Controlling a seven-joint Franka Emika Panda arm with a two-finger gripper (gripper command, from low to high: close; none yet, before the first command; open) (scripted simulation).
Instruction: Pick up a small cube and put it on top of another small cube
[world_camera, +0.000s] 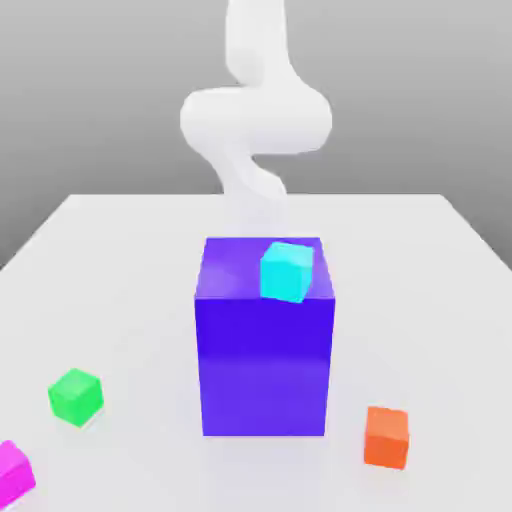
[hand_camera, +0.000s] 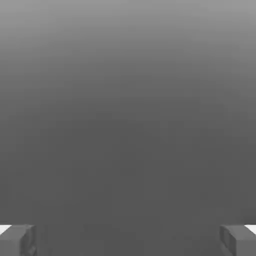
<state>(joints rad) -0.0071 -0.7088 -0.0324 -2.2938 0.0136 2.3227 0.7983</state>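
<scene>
Cyan cube (world_camera: 287, 271): sitting on top of the blue block (world_camera: 264, 360), toward the near corner on the exterior view's right, turned slightly against the block's edges. Nothing is touching it from above.

Blue block: standing upright at the middle of the table (world_camera: 120, 260), much larger than the small cubes, its top face carrying the cyan cube.

Green cube (world_camera: 76, 396): lying on the table near the front, on the exterior view's left, well apart from the block.

Magenta cube (world_camera: 14, 473): lying at the front corner on the exterior view's left, partly cut off by the picture's edge, near the green cube but not touching it.

Orange cube (world_camera: 387, 436): lying on the table at the front on the exterior view's right, near the block's lower corner but apart from it.

Arm (world_camera: 255, 110): rising behind the block as a white, curved body, reaching up beyond the picture's top.

Gripper (hand_camera: 128, 239): its two grey fingers (hand_camera: 17, 240) are showing at opposite edges of the hand view, spread wide, with nothing between them; the camera is facing a plain grey backdrop.
</scene>
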